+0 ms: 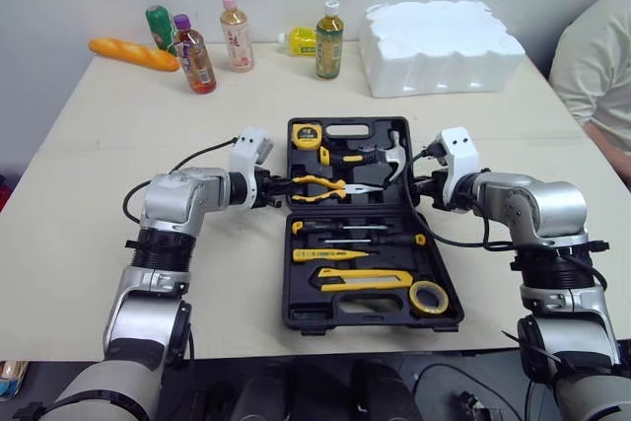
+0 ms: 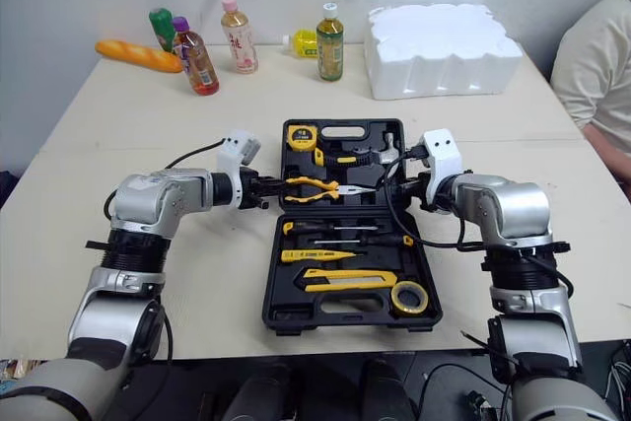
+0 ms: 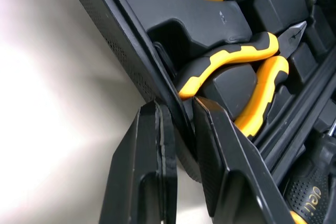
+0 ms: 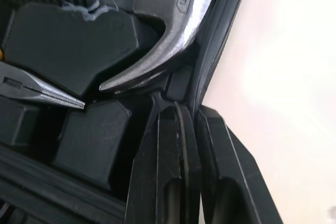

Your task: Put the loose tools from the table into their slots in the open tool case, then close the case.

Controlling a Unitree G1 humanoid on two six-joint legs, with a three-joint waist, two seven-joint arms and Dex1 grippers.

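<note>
Tool case (image 1: 292, 315) lies open in the middle of the table (image 1: 89, 194), and all the tools look slotted in. The left gripper (image 1: 276, 191) and right gripper (image 1: 419, 184) each pinch a side rim of the far half, fingers nearly closed on the thin wall. I'd guess it's stiff, slick plastic, and heavy with the hammer (image 1: 394, 157) and pliers (image 1: 330, 187) in it, so gripping both sides makes sense. The forearms point inward at each other, elbows out.

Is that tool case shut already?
No, the case lies open, with the pliers and hammer showing in its slots.
</note>
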